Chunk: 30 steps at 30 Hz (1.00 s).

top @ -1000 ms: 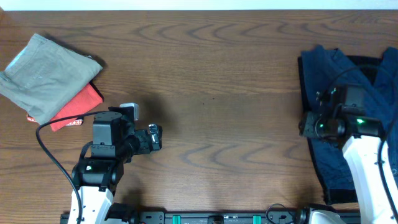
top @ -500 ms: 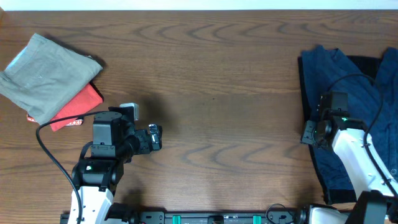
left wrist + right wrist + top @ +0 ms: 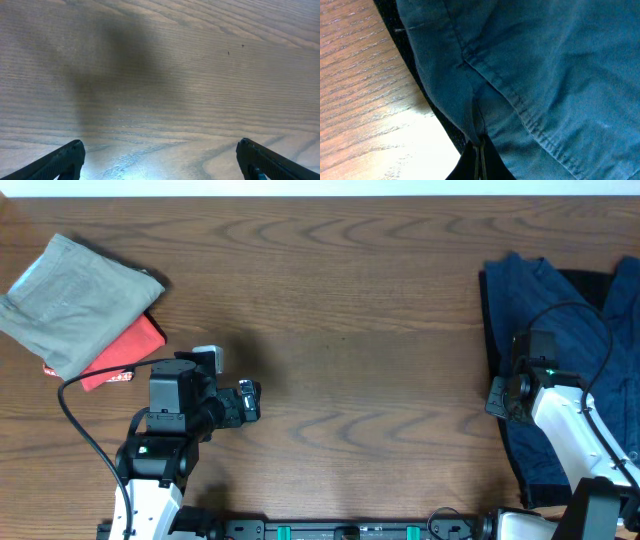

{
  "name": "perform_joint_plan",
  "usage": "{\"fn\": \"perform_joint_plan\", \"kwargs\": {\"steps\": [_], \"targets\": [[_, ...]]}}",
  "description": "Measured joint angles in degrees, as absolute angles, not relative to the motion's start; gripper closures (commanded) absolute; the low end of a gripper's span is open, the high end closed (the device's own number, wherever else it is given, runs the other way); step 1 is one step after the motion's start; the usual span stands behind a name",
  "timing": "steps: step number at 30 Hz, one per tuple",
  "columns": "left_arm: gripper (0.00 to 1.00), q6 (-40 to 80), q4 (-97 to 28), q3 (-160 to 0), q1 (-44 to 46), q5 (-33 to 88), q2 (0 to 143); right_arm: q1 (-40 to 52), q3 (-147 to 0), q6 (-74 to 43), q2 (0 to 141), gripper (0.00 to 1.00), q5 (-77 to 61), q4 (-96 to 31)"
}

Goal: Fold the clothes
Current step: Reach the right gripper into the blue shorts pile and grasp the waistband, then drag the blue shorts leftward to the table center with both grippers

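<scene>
Whereas a second ago it was hanging above their inner edge, right claw is clenching the trousers at their inner edge, at the right end of the surface, likely starting the fold; left claw is idling open.

No legible text or labels anywhere.

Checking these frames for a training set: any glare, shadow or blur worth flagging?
Left wrist: a broad soft shadow crosses the table, with white glare at the bottom edge. Right wrist: the seams of the trousers are sharp, with glare on the wood at lower left. Overhead: even light, mildly soft.
</scene>
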<state>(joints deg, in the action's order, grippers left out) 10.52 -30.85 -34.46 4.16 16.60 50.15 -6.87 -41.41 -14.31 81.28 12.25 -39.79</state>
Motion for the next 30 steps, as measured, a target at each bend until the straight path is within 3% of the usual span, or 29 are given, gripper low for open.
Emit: {"fn": "perform_joint_plan", "kwargs": {"steps": [6, 12, 21, 30], "targets": [[0.02, 10.52, -30.87, -34.46, 4.16, 16.62, 50.15, -7.01, -45.84, -15.11, 77.84, 0.99, 12.1, -43.83], [0.02, 10.52, -30.85, -34.46, 4.16, 16.62, 50.15, -7.88, -61.08, -13.96, 72.27, 0.99, 8.86, -45.43], [0.02, 10.52, -30.81, -34.46, 4.16, 16.6, 50.15, -5.1, -65.65, -11.6, 71.11, 0.99, -11.33, -51.99], [0.02, 10.52, -29.52, -34.46, 4.16, 16.6, 50.15, 7.14, -64.95, -11.49, 71.48, 0.97, -33.17, -36.51]]}}
